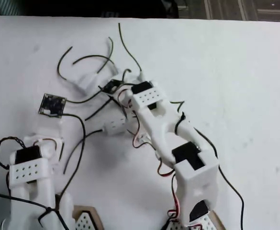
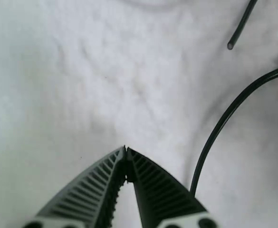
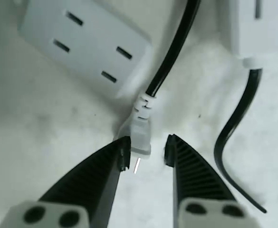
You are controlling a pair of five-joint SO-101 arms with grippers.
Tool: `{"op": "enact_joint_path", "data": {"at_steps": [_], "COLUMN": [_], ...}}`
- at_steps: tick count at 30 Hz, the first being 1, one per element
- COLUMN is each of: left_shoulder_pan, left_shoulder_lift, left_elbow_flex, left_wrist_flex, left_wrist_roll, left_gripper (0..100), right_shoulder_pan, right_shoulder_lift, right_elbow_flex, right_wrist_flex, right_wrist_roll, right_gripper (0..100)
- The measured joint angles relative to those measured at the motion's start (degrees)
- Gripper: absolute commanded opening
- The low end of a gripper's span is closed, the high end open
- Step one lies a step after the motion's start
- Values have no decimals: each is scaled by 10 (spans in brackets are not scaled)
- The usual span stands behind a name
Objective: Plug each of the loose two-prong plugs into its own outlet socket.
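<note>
Right gripper jaws parted around small white two-prong plug, near white plastic outlet block, left gripper clenched shut

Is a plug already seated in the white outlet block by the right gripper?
No, all four slots of the outlet block show empty, and the white plug lies loose at the open right gripper.
</note>
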Motion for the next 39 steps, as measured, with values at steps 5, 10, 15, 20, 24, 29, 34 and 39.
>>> {"op": "enact_joint_path", "data": {"at_steps": [5,10,15,20,24,29,34,39], "left_shoulder_pan": [0,0,0,0,0,0,0,0], "left_shoulder_lift": [0,0,-1,-1,-1,-1,-1,-1], "left_elbow_flex": [0,0,0,0,0,0,0,0], "left_wrist_flex": [0,0,0,0,0,0,0,0], "left_wrist_roll": [0,0,0,0,0,0,0,0], "left_gripper": [27,27,27,27,27,27,27,27], "right_shoulder_pan": [-18,-36,-36,-19,-9,-12,-37,-45], "right_shoulder_lift": [17,18,18,18,18,21,21,21], "right_elbow_flex": [-4,-2,-2,-5,-9,-37,-62,-62], "right_wrist_flex": [-5,-1,-1,-1,9,79,120,125], "right_wrist_roll": [-15,-25,-25,-25,-25,-24,-25,-27], "right_gripper": [123,123,115,79,139,152,152,152]}}
